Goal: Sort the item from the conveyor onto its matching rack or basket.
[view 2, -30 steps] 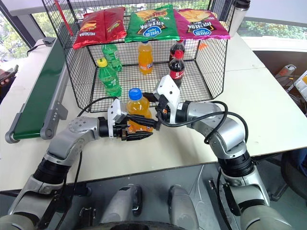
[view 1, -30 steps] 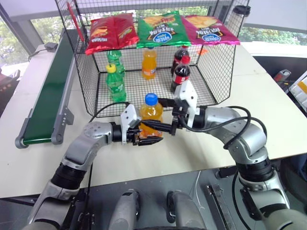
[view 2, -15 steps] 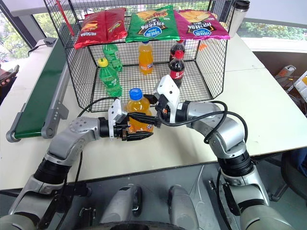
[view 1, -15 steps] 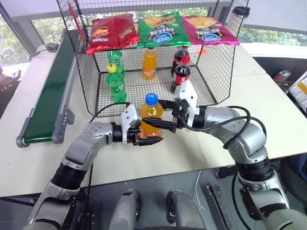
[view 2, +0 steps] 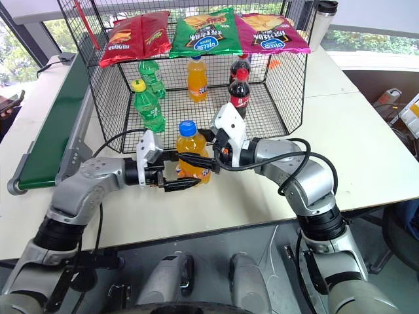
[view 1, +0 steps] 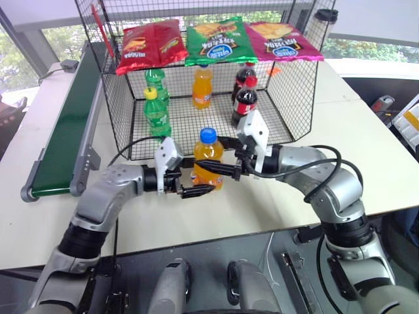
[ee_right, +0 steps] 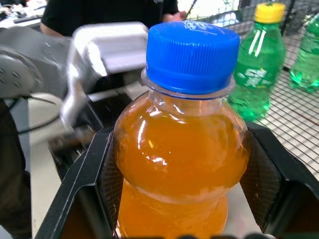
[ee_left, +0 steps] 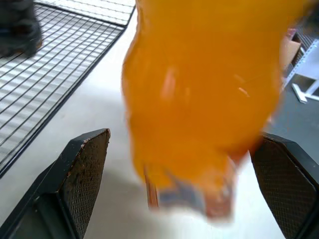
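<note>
From the head cameras, centre frame: the small clear plastic bottle of orange soda with a blue cap [view 1: 208, 165] stands upright above the pale tabletop [view 1: 366, 150], pinched across its body by the right gripper [view 1: 220, 169], whose black fingers are clamped on it from the right; the left gripper [view 1: 200, 188] sits at lower left of the bottle with fingers spread wide and nothing in them, which reads as a hand-over so the right arm can reach the basket; just behind, upper centre, the large black wire-mesh basket [view 1: 298, 98] holds green, orange and cola bottles, chip bags lying on its upper rack; the long dark green conveyor belt [view 1: 62, 134] runs up the left edge, well apart from the bottle. Left wrist view: two textured black pads [ee_left: 87, 172] stand far apart at the bottom corners, the orange bottle between them, touching neither. Right wrist view: the bottle sits snug between this gripper's black fingers [ee_right: 107, 179], blue cap up, so it will travel upright, I'd say.
</note>
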`<action>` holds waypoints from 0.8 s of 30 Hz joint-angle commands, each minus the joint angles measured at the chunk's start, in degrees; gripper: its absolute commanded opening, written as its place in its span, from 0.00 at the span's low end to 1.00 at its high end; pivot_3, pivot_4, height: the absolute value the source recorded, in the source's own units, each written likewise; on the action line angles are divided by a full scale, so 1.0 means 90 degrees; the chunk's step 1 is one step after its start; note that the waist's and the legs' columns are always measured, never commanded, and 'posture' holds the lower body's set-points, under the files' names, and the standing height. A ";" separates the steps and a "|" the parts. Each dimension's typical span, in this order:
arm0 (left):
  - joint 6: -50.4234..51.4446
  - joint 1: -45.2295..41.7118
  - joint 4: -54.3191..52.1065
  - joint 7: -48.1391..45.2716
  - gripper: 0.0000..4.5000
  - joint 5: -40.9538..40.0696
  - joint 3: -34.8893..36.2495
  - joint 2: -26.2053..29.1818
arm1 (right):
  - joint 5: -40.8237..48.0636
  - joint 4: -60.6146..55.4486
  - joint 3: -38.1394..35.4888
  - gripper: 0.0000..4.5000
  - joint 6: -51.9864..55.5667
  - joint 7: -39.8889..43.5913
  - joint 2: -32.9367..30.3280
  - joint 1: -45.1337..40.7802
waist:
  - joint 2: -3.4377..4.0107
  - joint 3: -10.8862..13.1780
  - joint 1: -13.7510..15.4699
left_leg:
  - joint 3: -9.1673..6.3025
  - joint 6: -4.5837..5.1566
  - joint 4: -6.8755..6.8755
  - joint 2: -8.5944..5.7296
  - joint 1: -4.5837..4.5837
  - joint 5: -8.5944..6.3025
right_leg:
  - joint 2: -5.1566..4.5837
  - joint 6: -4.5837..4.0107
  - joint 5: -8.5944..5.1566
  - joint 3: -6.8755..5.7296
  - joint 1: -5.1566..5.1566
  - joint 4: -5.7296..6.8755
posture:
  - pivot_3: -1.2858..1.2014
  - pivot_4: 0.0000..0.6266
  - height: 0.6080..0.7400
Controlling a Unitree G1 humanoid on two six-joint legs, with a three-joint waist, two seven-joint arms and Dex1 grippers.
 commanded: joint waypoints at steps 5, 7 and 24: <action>0.0227 0.0416 -0.0457 0.0345 1.00 -0.0296 0.1216 0.0586 | -0.0345 0.0145 -0.0188 0.58 -0.0422 -0.0442 0.0261 -0.0264 | 0.0002 0.0001 0.0001 | -0.0001 0.0000 0.0000 0.0001 0.0000 0.0000 | 0.0000 -0.0002 -0.0001 0.0000 -0.0003 0.0002 | 0.52 0.24 0.99; 0.0268 0.0463 -0.0510 0.0583 1.00 -0.0333 0.1422 0.0526 | -0.0498 0.0301 -0.0201 0.58 -0.0507 -0.0615 0.0368 -0.0347 | 0.0002 0.0001 0.0022 | 0.0000 0.0000 0.0000 -0.0002 -0.0001 0.0000 | -0.0006 -0.0003 -0.0002 0.0000 -0.0002 0.0001 | 0.52 0.24 0.99; 0.0084 0.0640 -0.1013 0.2416 1.00 0.0111 0.1380 -0.0525 | -0.1883 0.3226 -0.0403 0.58 -0.2170 -0.2175 0.1735 -0.1738 | 0.0003 0.0002 -0.0038 | 0.0003 -0.0001 -0.0001 -0.0003 -0.0001 0.0001 | -0.0002 0.0000 0.0001 0.0001 -0.0006 0.0010 | 0.52 0.24 0.99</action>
